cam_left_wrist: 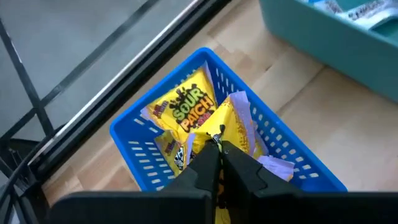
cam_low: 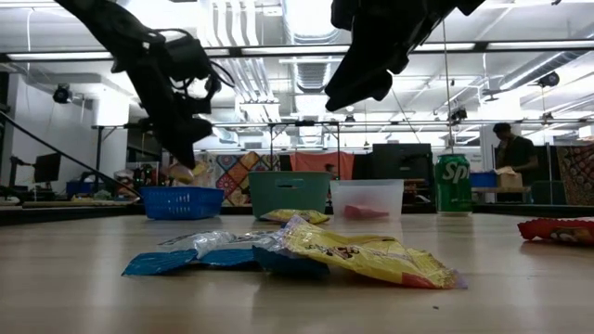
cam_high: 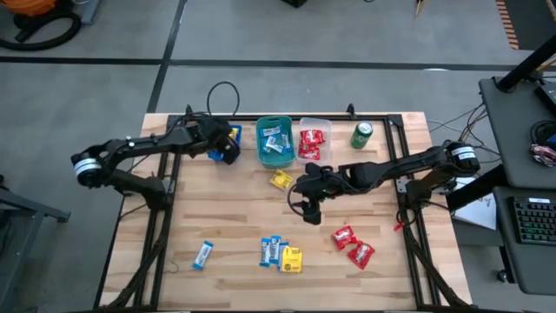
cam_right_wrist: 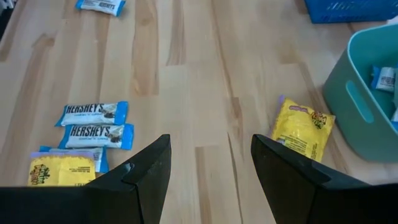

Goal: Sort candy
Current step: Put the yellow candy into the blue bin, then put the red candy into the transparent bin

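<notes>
Candy is partly sorted, by my reading: yellow packets [cam_left_wrist: 186,109] already lie in the blue basket [cam_left_wrist: 134,140], light blue ones in the teal bin [cam_high: 274,142], and red ones in the clear tub [cam_high: 313,141]. Left on the table [cam_high: 234,222] are a yellow packet [cam_high: 281,180] just beside the teal bin, a lone blue bar [cam_high: 202,255], a cluster of blue bars [cam_high: 273,251] touching another yellow packet [cam_high: 292,259], and two red packets [cam_high: 353,244] nearer the right arm. All are small, flat, crinkly wrappers.

The left gripper [cam_left_wrist: 217,155] sits clenched over the blue basket, its tips pinching what looks like a yellow wrapper. The right gripper [cam_right_wrist: 211,168] hangs released above the middle of the table, holding nothing, with the loose yellow packet near it.
</notes>
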`<move>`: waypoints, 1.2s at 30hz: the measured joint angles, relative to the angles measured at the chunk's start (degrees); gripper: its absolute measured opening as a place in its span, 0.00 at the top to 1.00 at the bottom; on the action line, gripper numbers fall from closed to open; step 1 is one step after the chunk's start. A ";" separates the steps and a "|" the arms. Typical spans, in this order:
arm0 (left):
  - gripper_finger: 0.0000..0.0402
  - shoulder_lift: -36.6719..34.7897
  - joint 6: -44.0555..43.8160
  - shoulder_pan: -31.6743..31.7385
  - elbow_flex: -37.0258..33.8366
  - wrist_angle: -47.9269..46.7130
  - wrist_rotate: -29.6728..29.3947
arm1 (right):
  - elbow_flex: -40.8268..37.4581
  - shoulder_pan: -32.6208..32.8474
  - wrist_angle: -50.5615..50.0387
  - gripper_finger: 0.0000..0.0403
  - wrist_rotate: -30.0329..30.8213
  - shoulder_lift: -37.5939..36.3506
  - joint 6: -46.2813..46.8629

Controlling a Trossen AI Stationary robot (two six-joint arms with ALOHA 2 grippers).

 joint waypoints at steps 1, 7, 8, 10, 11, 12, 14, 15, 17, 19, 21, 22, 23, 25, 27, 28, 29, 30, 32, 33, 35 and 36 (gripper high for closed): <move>1.00 0.32 0.00 -0.06 0.00 0.00 0.01 | 0.00 0.00 0.01 0.47 -0.02 0.12 0.00; 0.95 0.74 0.49 -0.05 0.02 0.04 0.05 | -0.07 0.00 0.02 0.47 -0.02 0.31 0.05; 0.93 0.60 0.50 -0.06 0.02 0.02 0.06 | -0.07 0.00 0.00 0.47 0.00 0.31 0.29; 0.88 0.26 0.52 -0.08 0.07 0.00 0.07 | -0.07 0.00 -0.05 0.47 -0.01 0.31 0.71; 0.85 0.12 0.53 -0.08 0.08 0.02 0.07 | -0.07 0.00 -0.05 0.47 -0.02 0.31 0.81; 0.83 -0.05 0.55 -0.06 0.09 0.00 0.05 | -0.07 0.12 -0.07 0.47 -0.02 0.31 0.86; 0.78 -0.36 0.52 -0.18 0.09 -0.04 0.06 | -0.07 0.29 -0.15 0.47 -0.02 0.31 0.97; 0.76 -0.55 0.52 -0.28 0.09 -0.08 0.07 | -0.07 0.50 -0.17 0.47 0.00 0.31 1.39; 0.73 -1.09 0.47 -0.84 0.09 -0.70 0.16 | -0.07 0.73 -0.50 0.47 -0.02 0.28 2.31; 0.71 -1.74 0.09 -1.70 0.09 -1.39 0.20 | -0.08 1.05 -1.44 0.47 -0.04 0.20 3.59; 0.71 -2.66 -0.78 -2.89 0.09 -2.46 0.19 | -0.09 1.49 -2.80 0.47 -0.01 0.02 4.87; 0.71 -3.20 -1.48 -3.68 0.09 -2.73 0.20 | -0.09 1.75 -3.56 0.47 0.00 -0.09 5.58; 0.71 -3.80 -2.22 -4.57 0.09 -3.06 0.20 | -0.09 2.03 -4.58 0.47 -0.01 -0.18 6.66; 0.71 -5.06 -3.63 -6.84 0.09 -3.69 0.20 | -0.09 2.73 -7.19 0.47 -0.02 -0.31 8.79; 0.72 -6.17 -4.90 -9.75 0.10 -3.69 0.22 | -0.09 3.35 -10.58 0.47 -0.06 -0.37 11.76; 0.73 -6.75 -5.43 -11.33 0.10 -3.69 0.23 | -0.09 3.63 -12.42 0.47 -0.05 -0.43 13.74; 0.73 -7.27 -5.92 -12.98 0.11 -3.67 0.23 | -0.09 3.91 -14.36 0.47 -0.06 -0.46 15.92; 0.74 -7.81 -6.35 -14.65 0.11 -3.63 0.23 | -0.09 4.16 -16.30 0.47 -0.03 -0.46 18.44; 0.75 -8.75 -7.34 -18.04 0.09 -3.47 0.14 | -0.09 4.58 -20.34 0.47 -0.10 -0.46 24.77; 0.76 -9.14 -7.70 -19.80 0.10 -3.21 0.06 | -0.09 4.81 -22.14 0.47 -0.37 -0.46 27.50; 0.77 -9.77 -7.75 -23.22 0.09 -2.09 0.00 | -0.11 5.55 -25.62 0.47 -2.25 -0.48 31.00; 0.77 -9.94 -7.73 -24.98 0.09 -1.25 -0.04 | -0.11 6.12 -26.92 0.47 -3.71 -0.48 32.19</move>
